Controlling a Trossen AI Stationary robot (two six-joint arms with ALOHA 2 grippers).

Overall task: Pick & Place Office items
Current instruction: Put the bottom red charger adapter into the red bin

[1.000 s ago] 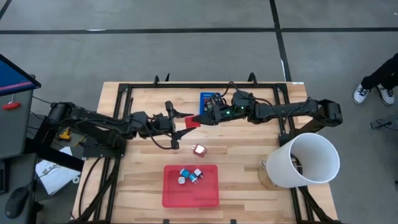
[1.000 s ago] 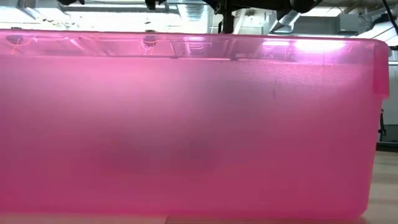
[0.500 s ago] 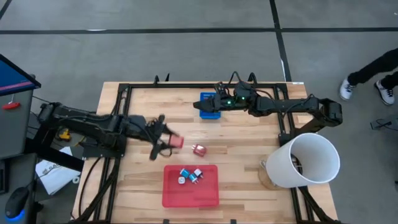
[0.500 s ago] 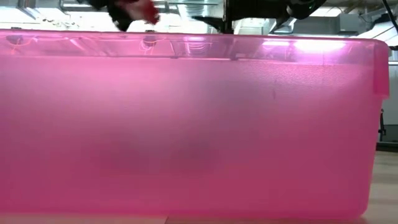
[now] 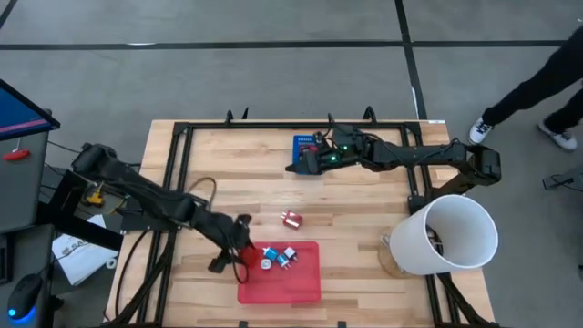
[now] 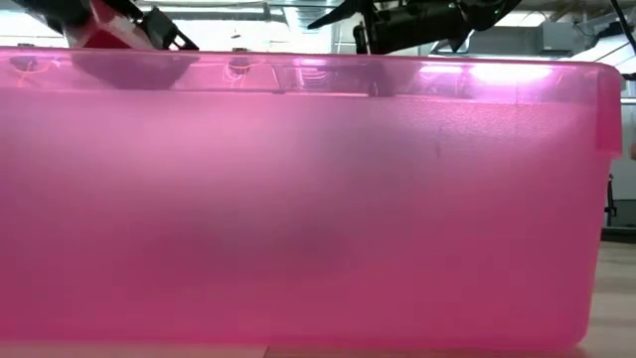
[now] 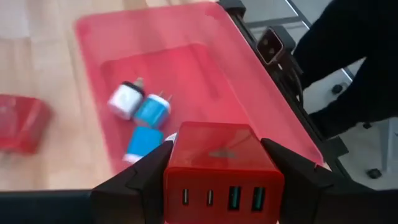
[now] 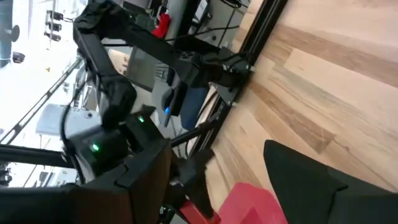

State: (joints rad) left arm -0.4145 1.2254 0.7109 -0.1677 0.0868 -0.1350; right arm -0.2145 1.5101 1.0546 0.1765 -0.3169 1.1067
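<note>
My left gripper [image 5: 239, 248] is shut on a red blocky office item [image 7: 222, 171] with a row of ports on its end. It hangs over the left rim of the flat red tray [image 5: 301, 290]; the low view shows it above the tray's wall [image 6: 109, 25]. Blue and white office items [image 5: 278, 258] lie in the tray [image 7: 186, 37]. Another red item [image 5: 291, 219] lies on the table just beyond the tray. My right gripper [image 5: 299, 165] stands open at the blue bin [image 5: 305, 144] near the far edge, nothing between its fingers [image 8: 311, 180]. My left gripper pinches the red item by its two opposite sides [image 7: 175, 163] between its two fingers [image 7: 134, 180]. The port end faces back toward the wrist. The fingers slant down from the table's left. The item is lifted clear, above the tray's left rim.
A large white bucket [image 5: 448, 233] stands upright at the table's right. A black frame [image 5: 182, 137] runs along the table's edges. A person's legs [image 5: 533, 87] pass beyond the far right corner. Bare wood lies between the tray and the bin.
The two grippers met on the red item near the blue bin. My right gripper has let go of it and drawn back over the bin. My left gripper has carried it toward the near edge and down to the tray's left rim, tipping its fingers downward.
</note>
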